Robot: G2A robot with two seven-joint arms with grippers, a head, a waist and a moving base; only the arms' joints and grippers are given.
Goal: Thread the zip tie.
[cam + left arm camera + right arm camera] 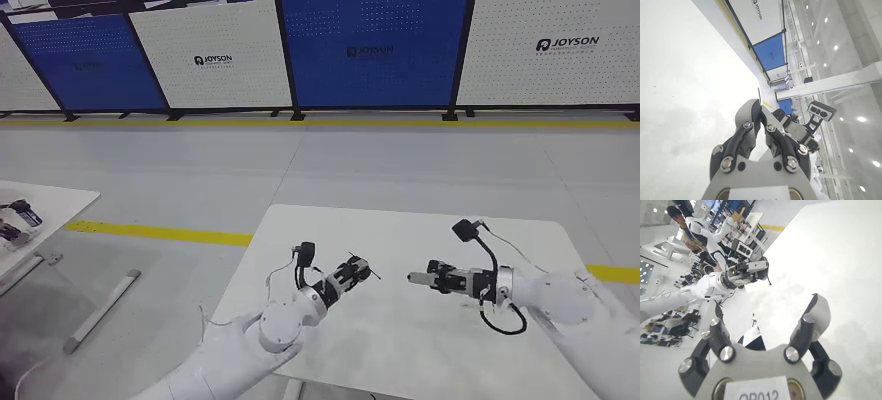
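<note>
1. Two grippers face each other with a clear gap between them. The left gripper (358, 269) is the reference for everything below.
2. Left gripper: clamped tight on the zip tie (769, 280), with no gap between the pads.
3. Zip tie: a short black stub sticks out past the left gripper's fingertips (758, 94). Its long axis slants toward the right gripper. The free end has a small knob, probably the head.
4. Right gripper (413, 278): spread wide and holding nothing. It sits just across from the left gripper at about the same height, with its mouth aimed at the stub.
5. Next move turns on lining up with that thin stub; a small angular error would likely mean a miss.
6. White table (420, 350) lies under the left gripper, matte and bare. Beyond it are a yellow floor line (160, 233) and blue and white panels (370, 50).
</note>
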